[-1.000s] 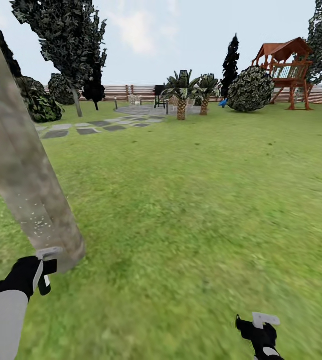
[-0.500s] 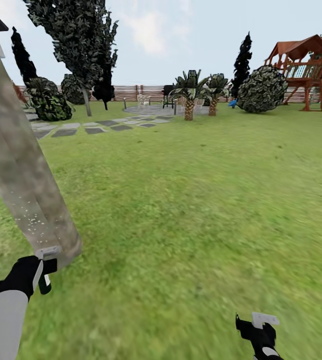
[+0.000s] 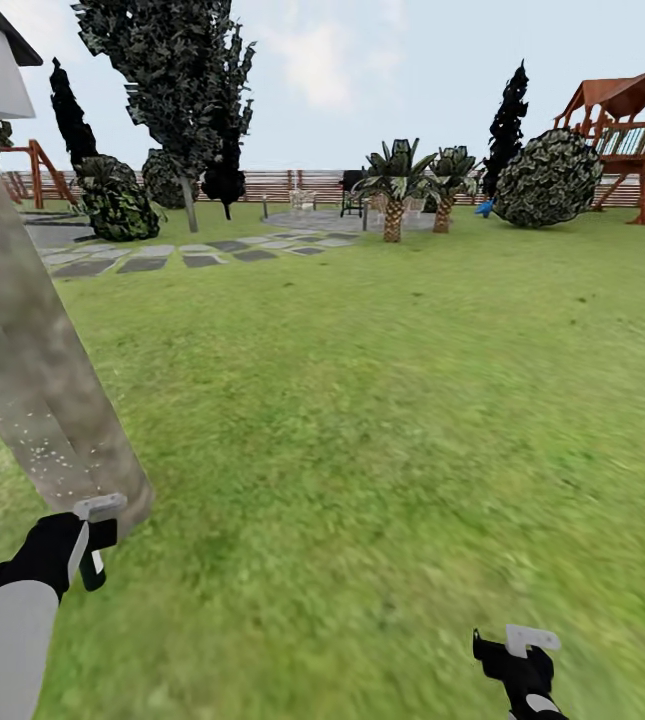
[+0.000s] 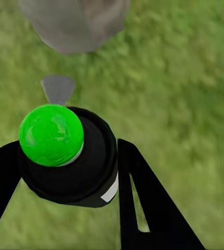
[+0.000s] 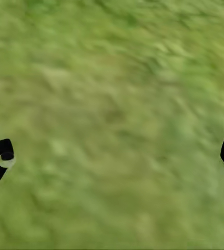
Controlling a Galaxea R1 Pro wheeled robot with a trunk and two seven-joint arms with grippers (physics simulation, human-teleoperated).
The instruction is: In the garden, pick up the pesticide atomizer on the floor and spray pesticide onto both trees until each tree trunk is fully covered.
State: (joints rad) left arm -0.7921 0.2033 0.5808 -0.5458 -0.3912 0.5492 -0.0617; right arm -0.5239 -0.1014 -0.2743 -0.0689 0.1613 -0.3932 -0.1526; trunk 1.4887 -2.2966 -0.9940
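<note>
— Where's it got to? I see the garden lawn (image 3: 392, 400) stretching out to the far fence (image 3: 292, 183).

— Standing right by one tree trunk (image 3: 32, 370), the pale mottled one at the near left. There are fine pale specks on its lower part, which I'd take for spray, though only low down; higher up it looks bare.

— So that trunk isn't finished?

— I'd say not, going by the patchy speckling. And the other tree (image 3: 167, 60), at the far left past the stepping stones (image 3: 177, 252), looks untouched from here, so that one is likely left to do.

— And the pesticide atomizer?

— Off the floor already. The left gripper (image 4: 65, 172) is clamped round it; the pesticide atomizer (image 4: 65, 156) shows a green cap, pointing at the trunk's base just beside it.

— The other hand?

— The right gripper (image 5: 112, 153) hangs low at the near right, fingers spread wide over grass, holding nothing.
</note>
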